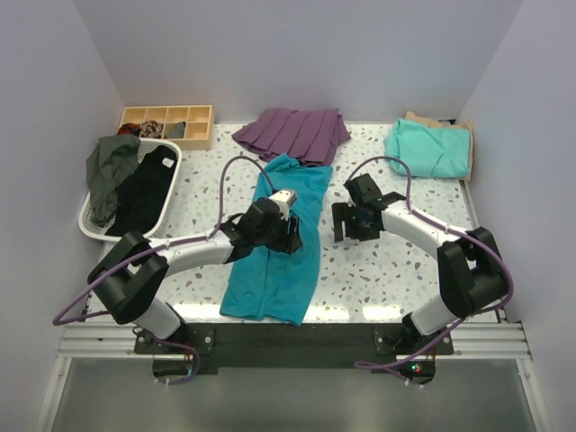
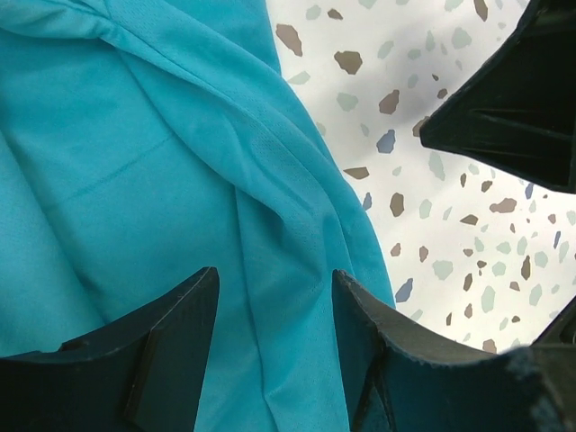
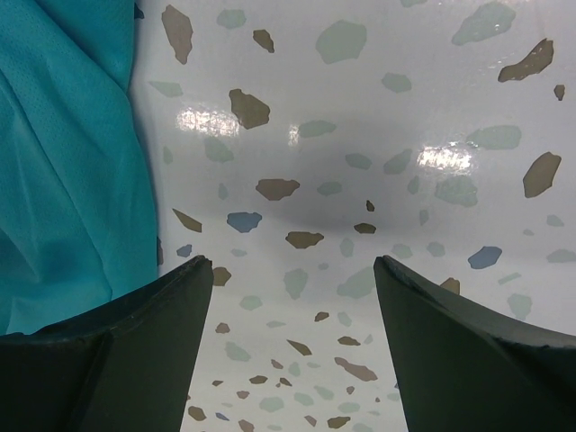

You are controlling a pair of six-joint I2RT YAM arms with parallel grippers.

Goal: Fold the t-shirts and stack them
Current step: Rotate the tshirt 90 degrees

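At the far left a white plastic laundry basket (image 1: pixel 90 225) holds dark garments, with a shallow wooden compartment tray (image 1: pixel 200 137) behind it; neither belongs to the job. Next comes the left gripper (image 1: pixel 290 238), low over the deep teal-blue t-shirt (image 1: pixel 274 270), which lies as a long narrow strip down the middle of the speckled terrazzo table (image 1: pixel 360 270). In its wrist view the jaws stand moderately apart with a wrinkled ridge of teal cloth under the gap, nothing pinched. A purple pleated garment (image 1: pixel 292 133) lies just beyond the strip's far end. The right gripper (image 1: pixel 346 225) hovers beside the shirt's right edge, spread wide over bare tabletop and holding nothing. In the far right corner the paler mint-green t-shirt (image 1: pixel 427 148) rests folded on the tan t-shirt (image 1: pixel 423 118) (apparently the stack so far). The teal shirt looks narrowed lengthwise but not yet folded across, so the next move probably calls for the left gripper alone to pinch the cloth at the shirt's middle.
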